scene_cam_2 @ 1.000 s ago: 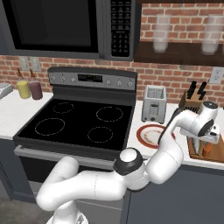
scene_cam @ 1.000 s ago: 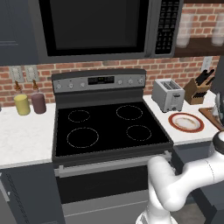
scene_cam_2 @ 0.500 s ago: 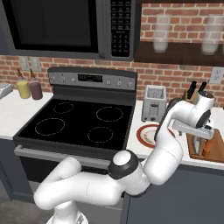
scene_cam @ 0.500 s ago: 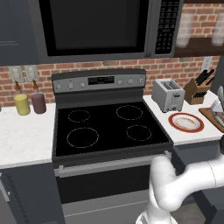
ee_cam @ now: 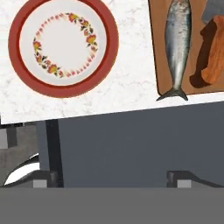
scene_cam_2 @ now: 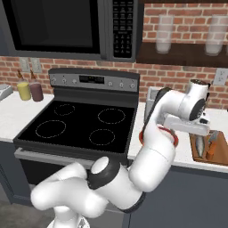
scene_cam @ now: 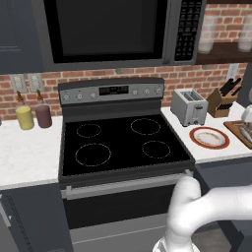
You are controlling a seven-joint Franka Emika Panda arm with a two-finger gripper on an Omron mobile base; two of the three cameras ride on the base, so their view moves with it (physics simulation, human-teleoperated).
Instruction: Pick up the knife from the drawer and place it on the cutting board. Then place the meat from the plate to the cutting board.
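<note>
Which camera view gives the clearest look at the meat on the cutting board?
The hand view: the meat lies full length on the cutting board, beside the knife. In the right base view it is small; in the left base view, a sliver at the edge.

Glossy white rounded arm segments, dark grey joint caps, flat pale grey hand [scene_cam_2: 190, 128]

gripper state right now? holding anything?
Gripper: open, holding nothing. The meat and the knife both lie on the cutting board; the plate is bare.
</note>
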